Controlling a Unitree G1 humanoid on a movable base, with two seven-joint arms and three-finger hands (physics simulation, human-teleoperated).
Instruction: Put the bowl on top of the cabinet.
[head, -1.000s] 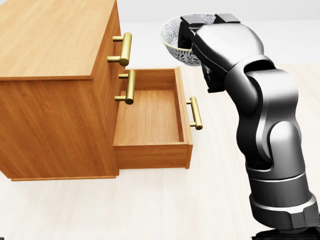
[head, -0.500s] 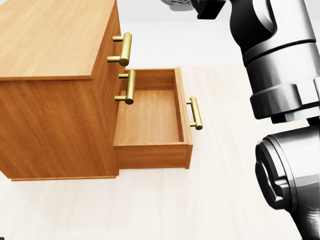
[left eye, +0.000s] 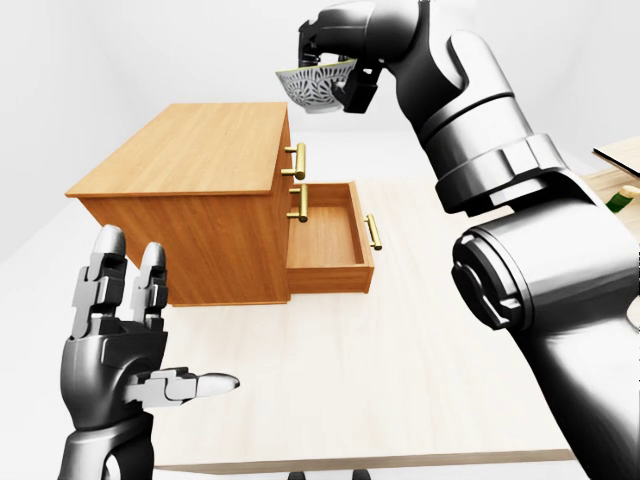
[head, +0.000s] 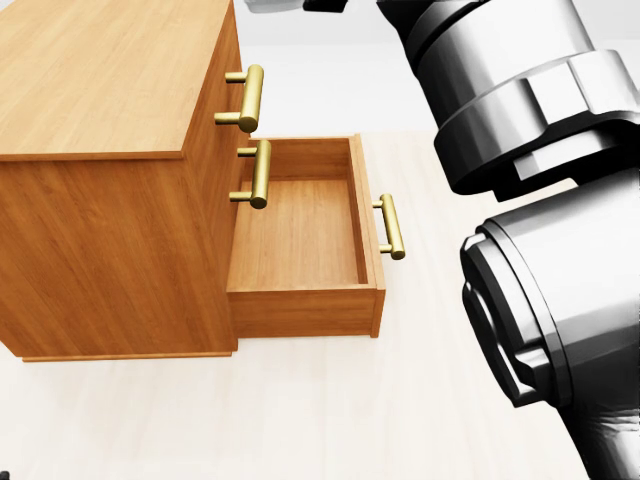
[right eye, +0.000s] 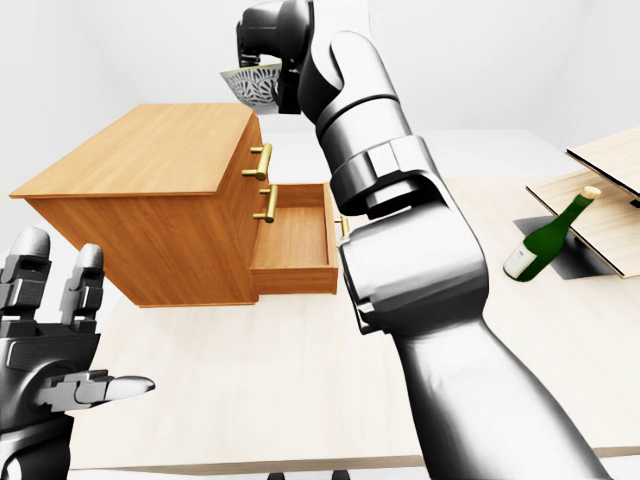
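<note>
Our right hand (left eye: 338, 68) closes round the bowl (left eye: 316, 88), high over the handle-side edge of the cabinet (left eye: 195, 170). Its top lies down and leftward of the bowl in the left-eye view. Our left hand (left eye: 120, 335), fingers spread and empty, hangs well apart from the cabinet.

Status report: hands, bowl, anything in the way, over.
Right hand shut on bowl. Bowl held high, by the drawer-side edge of the cabinet, not yet on top. Left hand open, low. Lowest drawer open beneath.
</note>
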